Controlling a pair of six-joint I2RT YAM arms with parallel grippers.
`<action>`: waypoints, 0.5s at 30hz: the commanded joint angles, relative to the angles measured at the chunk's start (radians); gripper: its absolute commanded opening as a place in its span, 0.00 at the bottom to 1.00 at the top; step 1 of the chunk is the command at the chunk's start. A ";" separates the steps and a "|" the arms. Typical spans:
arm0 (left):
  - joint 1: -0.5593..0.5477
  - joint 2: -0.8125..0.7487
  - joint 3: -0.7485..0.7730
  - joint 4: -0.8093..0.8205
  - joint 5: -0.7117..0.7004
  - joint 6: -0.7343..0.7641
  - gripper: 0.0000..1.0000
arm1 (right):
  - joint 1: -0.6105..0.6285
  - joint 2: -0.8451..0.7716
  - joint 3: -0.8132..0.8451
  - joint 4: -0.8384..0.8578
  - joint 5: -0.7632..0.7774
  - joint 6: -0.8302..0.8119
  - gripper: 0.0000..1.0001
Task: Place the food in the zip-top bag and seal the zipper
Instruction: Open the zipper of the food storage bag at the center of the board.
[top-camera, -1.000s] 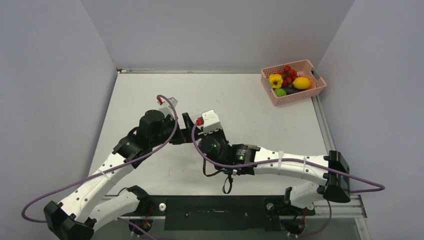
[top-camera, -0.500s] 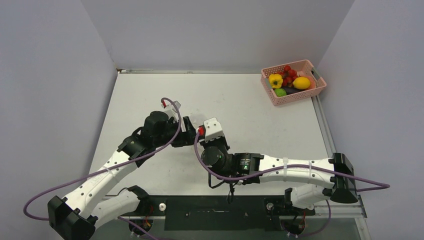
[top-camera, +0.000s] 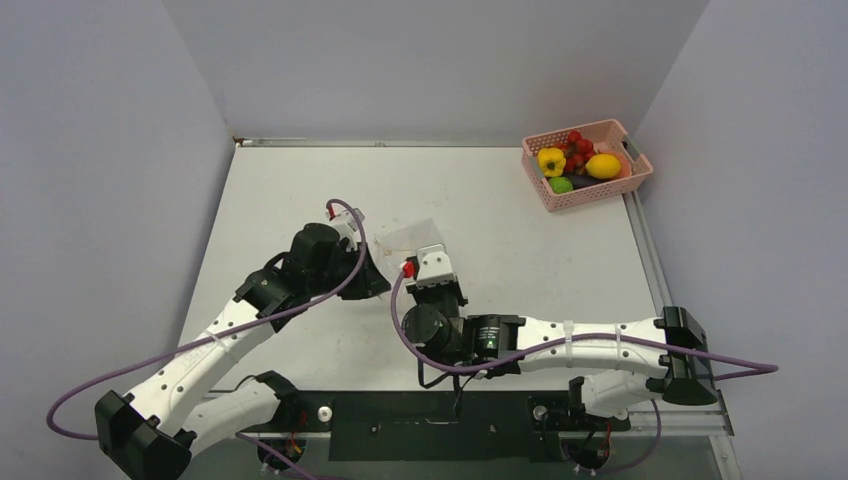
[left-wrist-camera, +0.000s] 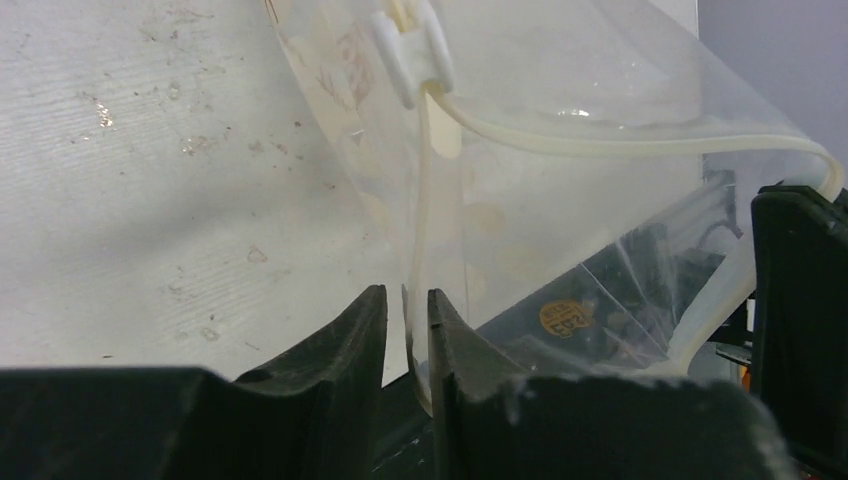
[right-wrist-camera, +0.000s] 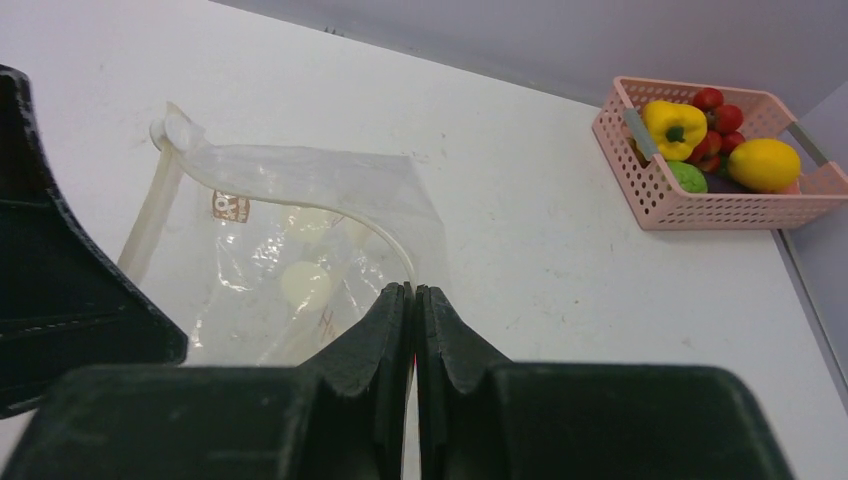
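The clear zip-top bag (top-camera: 410, 238) hangs between my two grippers at mid-table. In the left wrist view its zipper (left-wrist-camera: 620, 143) curves open, with a white slider (left-wrist-camera: 410, 55) at the top. My left gripper (left-wrist-camera: 407, 300) is nearly closed, the bag's edge strip between its fingers. My right gripper (right-wrist-camera: 412, 290) is shut on the bag's (right-wrist-camera: 290, 250) other mouth edge. The food sits far off in the pink basket (top-camera: 590, 197): yellow pepper (top-camera: 551, 160), lemon (top-camera: 603, 166), green piece (top-camera: 561, 185) and red tomatoes (top-camera: 577, 148).
The basket stands at the table's back right corner against the right wall. Purple cables loop over both arms. In the top view my left gripper (top-camera: 377, 284) and right gripper (top-camera: 424, 256) are close together. Grey walls enclose the table on three sides.
My left jaws have closed from wide open onto the bag's edge. My left gripper has come down a little, and my right gripper has risen a little.
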 joint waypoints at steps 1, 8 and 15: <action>-0.003 0.005 0.097 -0.079 -0.062 0.090 0.12 | 0.007 -0.038 -0.027 0.057 0.100 -0.006 0.05; -0.003 0.006 0.186 -0.186 -0.189 0.172 0.00 | 0.007 -0.060 -0.072 0.086 0.159 -0.003 0.05; -0.003 0.016 0.270 -0.274 -0.354 0.262 0.00 | -0.008 -0.085 -0.113 0.137 0.197 -0.003 0.05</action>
